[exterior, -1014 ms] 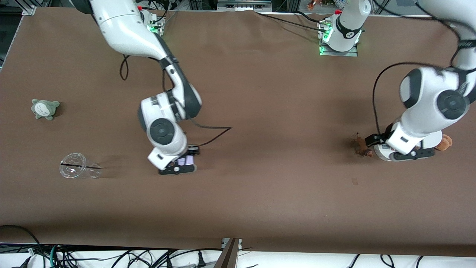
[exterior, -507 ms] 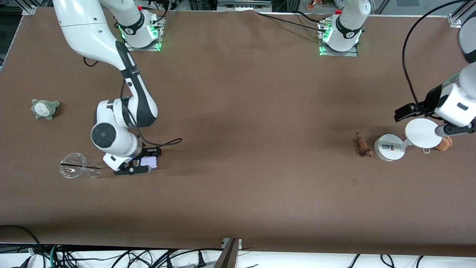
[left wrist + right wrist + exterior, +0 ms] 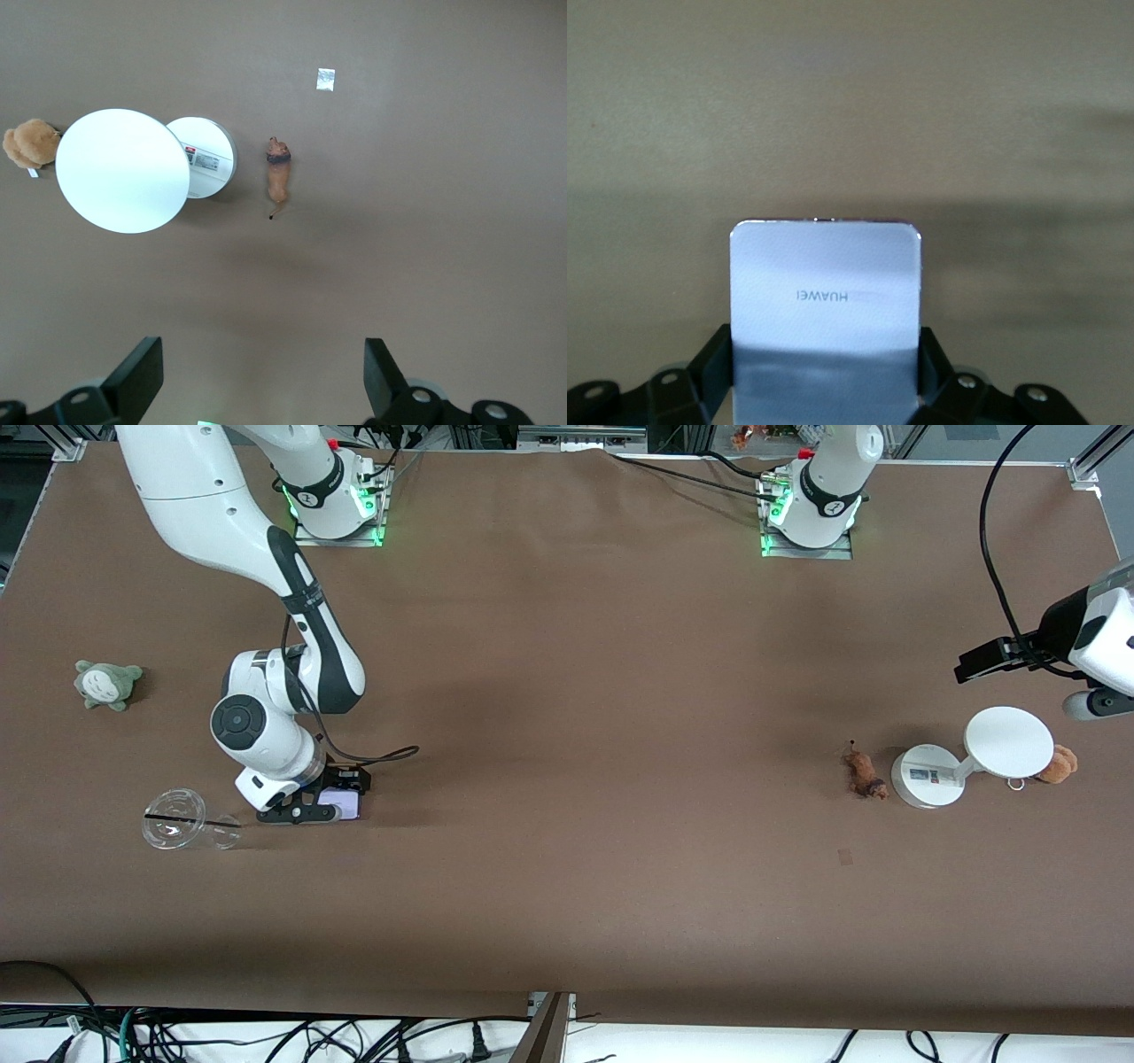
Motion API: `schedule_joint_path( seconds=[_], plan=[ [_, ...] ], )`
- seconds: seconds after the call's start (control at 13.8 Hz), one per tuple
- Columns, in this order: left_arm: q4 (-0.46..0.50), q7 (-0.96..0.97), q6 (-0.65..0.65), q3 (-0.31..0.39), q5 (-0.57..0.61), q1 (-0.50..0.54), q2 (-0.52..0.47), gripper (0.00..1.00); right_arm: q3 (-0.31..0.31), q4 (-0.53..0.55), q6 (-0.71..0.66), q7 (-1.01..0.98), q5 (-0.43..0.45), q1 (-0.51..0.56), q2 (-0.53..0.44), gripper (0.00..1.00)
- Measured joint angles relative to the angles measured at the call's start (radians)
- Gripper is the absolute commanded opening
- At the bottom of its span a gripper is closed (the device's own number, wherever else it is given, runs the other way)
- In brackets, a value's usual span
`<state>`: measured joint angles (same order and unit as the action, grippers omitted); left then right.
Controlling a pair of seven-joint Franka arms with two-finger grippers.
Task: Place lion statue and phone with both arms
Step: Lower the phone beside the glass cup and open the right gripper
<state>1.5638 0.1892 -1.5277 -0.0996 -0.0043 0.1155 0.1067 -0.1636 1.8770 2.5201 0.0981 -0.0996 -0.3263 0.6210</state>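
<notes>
Gripping the phone [image 3: 825,310] by its two long edges, the right end effector [image 3: 323,804] sits low over the brown surface [image 3: 567,779], toward the right arm's end of it, just beside a clear plastic cup [image 3: 182,821] lying on its side. In the right wrist view the fingers [image 3: 713,359] press against both sides of the pale lavender slab and you can read HUAWEI upside down across it. Can't tell whether the phone touches the surface or hangs a hair above it.

Over at the left arm's end, the left end effector [image 3: 1032,677] is up in the air with its fingers [image 3: 137,376] spread wide and nothing between them. It hangs above the surface, with the white stand [image 3: 966,760] (round base, disc top) lower in the front view. The lion statue [image 3: 865,771] lies on the surface right next to the stand's base, not touching it as far as I can see, on the side toward the right arm. In the left wrist view it's [image 3: 279,175] stretched out long with a dark band at the neck and a thin tail. A brown plush bear [image 3: 1058,764] peeks out at the disc's edge, and a grey-green plush toy [image 3: 106,684] sits way off at the right arm's end.
</notes>
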Motion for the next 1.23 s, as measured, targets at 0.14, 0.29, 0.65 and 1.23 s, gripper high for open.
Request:
schedule_joint_path(
  seconds=[0.14,0.29,0.65,1.23],
  plan=[
    [-0.003,0.000,0.000,-0.003,0.000,0.000,0.007,1.00,0.002,0.000,0.001,0.035,0.000,0.000,-0.002,0.83],
    [-0.006,0.000,0.002,-0.003,0.000,0.000,0.011,1.00,0.005,0.000,0.001,0.047,0.000,0.000,-0.003,0.87],
    [-0.013,0.000,0.005,-0.003,0.000,0.000,0.012,1.00,0.009,0.000,-0.009,0.058,-0.001,0.000,-0.021,0.96],
    [-0.021,0.000,0.007,-0.004,0.000,0.000,0.019,1.00,0.042,-0.003,-0.213,0.135,-0.001,-0.002,-0.168,0.96]
  ],
)
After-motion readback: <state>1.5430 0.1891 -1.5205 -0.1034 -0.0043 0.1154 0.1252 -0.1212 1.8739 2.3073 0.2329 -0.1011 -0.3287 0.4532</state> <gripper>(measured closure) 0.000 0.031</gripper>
